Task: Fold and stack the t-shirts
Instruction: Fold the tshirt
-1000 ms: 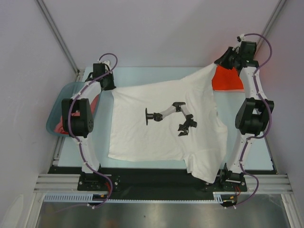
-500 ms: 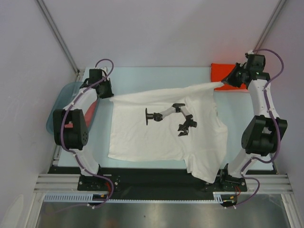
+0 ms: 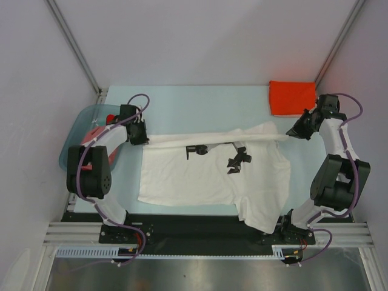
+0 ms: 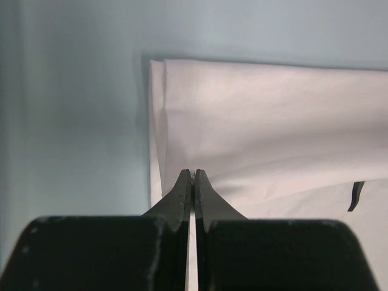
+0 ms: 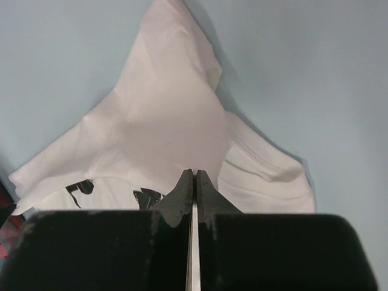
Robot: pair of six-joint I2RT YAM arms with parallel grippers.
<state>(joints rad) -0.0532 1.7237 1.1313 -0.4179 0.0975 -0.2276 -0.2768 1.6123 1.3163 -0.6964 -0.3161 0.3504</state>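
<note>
— What's in the basin (image 3: 65, 159)?
— Crumpled red tees (image 3: 97, 131), left of the left gripper (image 3: 143, 138).
— And the table (image 3: 200, 103)?
— Pale blue; both grippers clamp the white t-shirt (image 3: 206, 176) stretched between them, orange tee (image 3: 293, 97) beyond the right gripper (image 3: 291, 134)

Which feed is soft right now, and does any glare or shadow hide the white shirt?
Top external: sharp, evenly lit, no glare on the white t-shirt. Left wrist: dim, left pincer blurred, dark shadow along the cloth's edge. Right wrist: brighter, right pincer blurred, cloth fairly crisp, a shadow beside it.
</note>
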